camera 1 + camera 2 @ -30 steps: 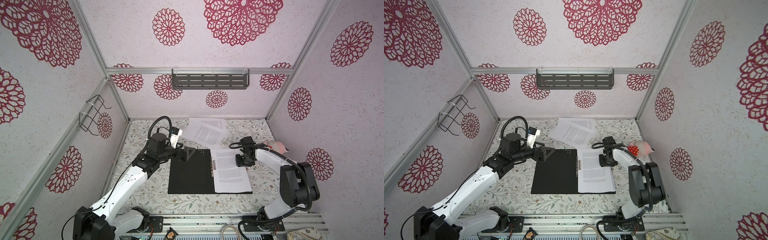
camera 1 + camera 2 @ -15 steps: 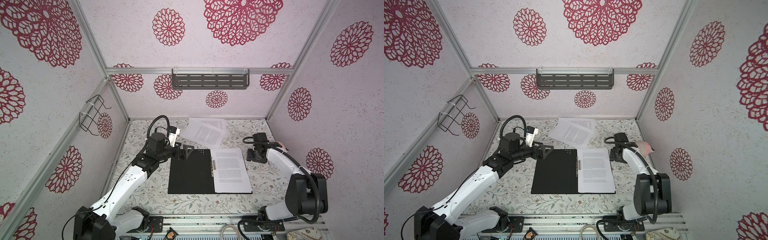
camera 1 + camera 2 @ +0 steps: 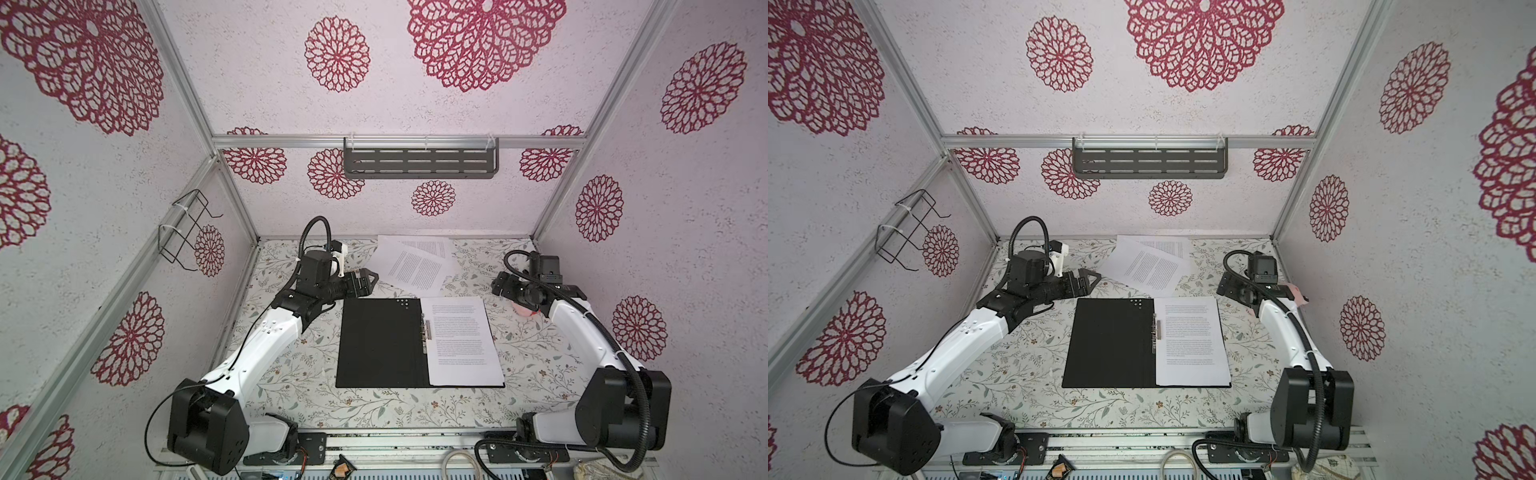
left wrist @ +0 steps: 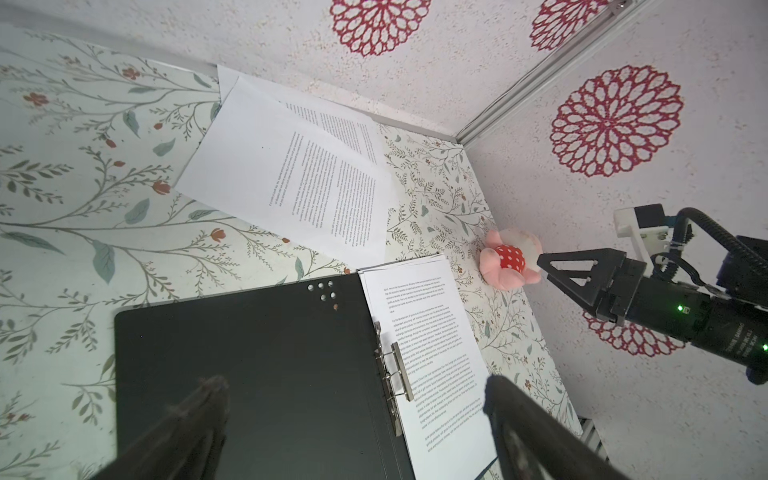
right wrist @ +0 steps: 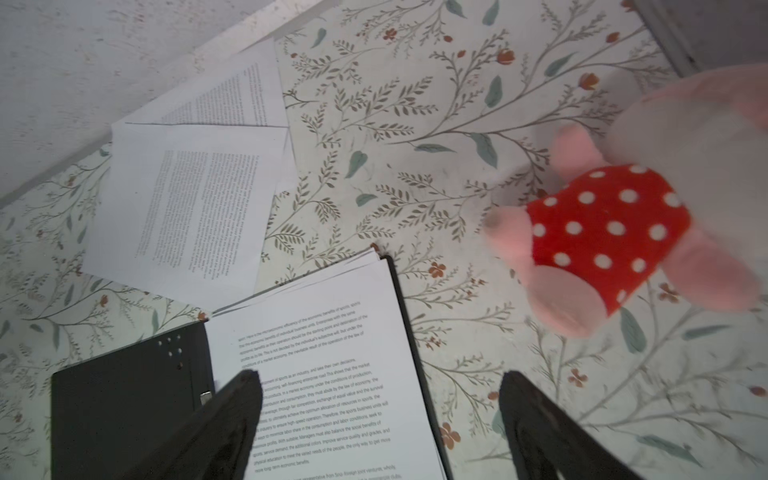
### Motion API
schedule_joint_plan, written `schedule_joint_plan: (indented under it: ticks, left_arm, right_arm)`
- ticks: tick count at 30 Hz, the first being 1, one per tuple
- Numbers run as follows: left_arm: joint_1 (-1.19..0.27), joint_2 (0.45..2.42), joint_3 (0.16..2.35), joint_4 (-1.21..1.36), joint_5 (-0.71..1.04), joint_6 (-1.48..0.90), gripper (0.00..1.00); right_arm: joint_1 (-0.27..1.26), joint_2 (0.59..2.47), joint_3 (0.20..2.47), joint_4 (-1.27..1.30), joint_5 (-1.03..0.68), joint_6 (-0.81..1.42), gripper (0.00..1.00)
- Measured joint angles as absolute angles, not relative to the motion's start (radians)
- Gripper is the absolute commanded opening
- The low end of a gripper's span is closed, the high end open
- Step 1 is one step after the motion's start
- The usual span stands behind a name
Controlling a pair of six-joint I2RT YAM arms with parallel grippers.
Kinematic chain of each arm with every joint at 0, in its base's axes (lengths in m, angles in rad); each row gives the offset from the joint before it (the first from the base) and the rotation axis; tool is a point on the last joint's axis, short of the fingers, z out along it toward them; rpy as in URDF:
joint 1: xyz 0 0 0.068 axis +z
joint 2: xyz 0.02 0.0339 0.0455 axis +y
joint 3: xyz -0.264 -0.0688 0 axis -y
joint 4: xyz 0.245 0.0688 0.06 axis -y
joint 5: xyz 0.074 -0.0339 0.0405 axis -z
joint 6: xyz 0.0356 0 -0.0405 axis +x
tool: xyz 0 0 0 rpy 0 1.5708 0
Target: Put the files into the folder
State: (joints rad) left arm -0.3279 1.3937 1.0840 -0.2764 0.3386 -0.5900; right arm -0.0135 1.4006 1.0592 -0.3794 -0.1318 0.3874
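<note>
The folder [image 3: 382, 343] lies open and flat on the bench [image 3: 291, 374], its black inside facing up. In both top views a stack of files [image 3: 463, 340] rests on the folder's right half, its left edge just beside the metal spine clip [image 3: 426, 336]. Two loose files [image 3: 417, 266] lie overlapping on the bench beyond the folder's far edge. The nearer sheet's corner comes close to that edge; whether it touches cannot be told.

The left end effector [image 3: 370, 277] hangs just past the folder's far left corner. The left wrist view shows it [image 4: 353, 386] spread wide with nothing between the fingers [image 4: 212, 390].

The right end effector [image 3: 497, 286] sits off the folder's far right corner, above the bench. The right wrist view shows it [image 5: 380, 386] wide apart and empty, over the corner of the stack. A pink plush toy [image 4: 509, 259] with a red, white-dotted patch lies on the bench beside that same corner, just beside the right end effector.
</note>
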Motion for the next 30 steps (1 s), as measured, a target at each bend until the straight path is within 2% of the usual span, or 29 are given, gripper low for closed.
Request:
schedule_joint_plan:
  ticks: [5,8,19,30]
  left_arm:
    - [-0.283,1.586,1.193,-0.319,0.353,-0.633,0.98]
    - [-0.262,1.705,1.288,-0.340,0.357,-0.634,1.00]
    - [-0.213,2.218,1.748,-0.446,0.437,-0.522,0.95]
    - [-0.208,2.410,1.931,-0.486,0.479,-0.484,0.95]
  right_arm:
    - [0.007,1.506,1.037,-0.257,-0.254,0.421,0.78]
    - [0.034,1.573,1.037,-0.199,-0.310,0.432,0.78]
    - [0.117,1.863,1.138,-0.043,-0.432,0.458,0.75]
    - [0.150,2.016,1.230,0.057,-0.474,0.517,0.74]
